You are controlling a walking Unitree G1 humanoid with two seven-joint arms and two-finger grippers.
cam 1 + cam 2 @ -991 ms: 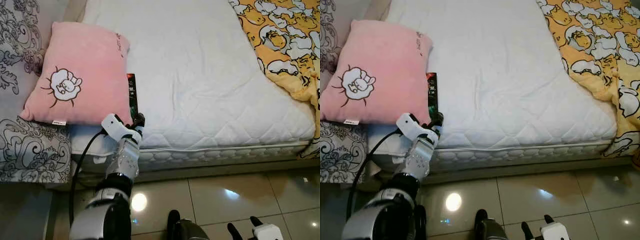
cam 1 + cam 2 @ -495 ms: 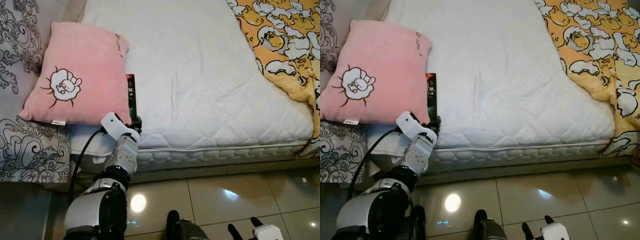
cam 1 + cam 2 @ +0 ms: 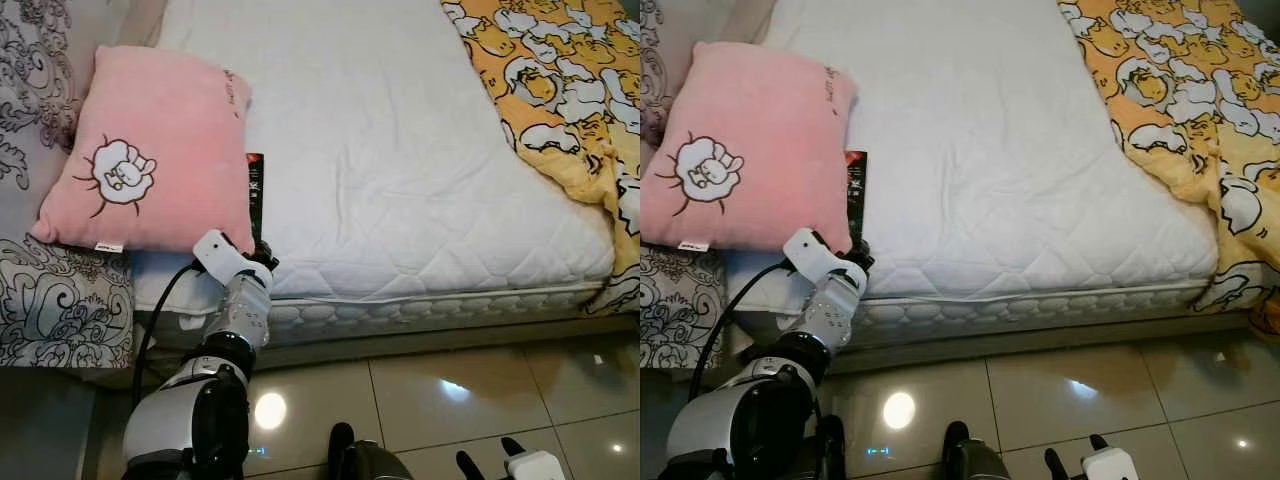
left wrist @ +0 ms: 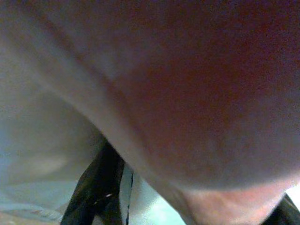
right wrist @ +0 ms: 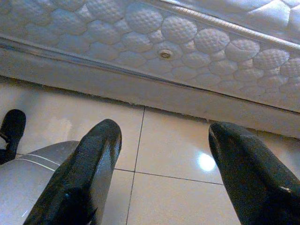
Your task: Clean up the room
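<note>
Nearest to us, low over the tiled floor (image 3: 450, 390) in front of the bed (image 3: 400, 180), our right gripper (image 5: 164, 164) hangs idle with its two black fingers spread wide and nothing between them.

Further out, our left gripper (image 3: 262, 258) reaches over the near edge of the bed, its tip at the near end of a thin dark book (image 3: 256, 190). We cannot tell whether these fingers are parted or closed on anything; the left wrist view is a blur of pink and white cloth.

The book lies flat on the white mattress pad, its long side tucked against the right edge of the pink pillow (image 3: 150, 160), near the bed's front left corner. We judge it light, stiff and flat, probably with a smooth cover that could slide on the quilted pad. The near short end, which is by the pillow's corner, looks the best place to pinch it, cover and pages together.

The pillow itself looks soft and yielding. Farther right, a yellow patterned blanket (image 3: 560, 90) hangs off the bed's far right side.
</note>
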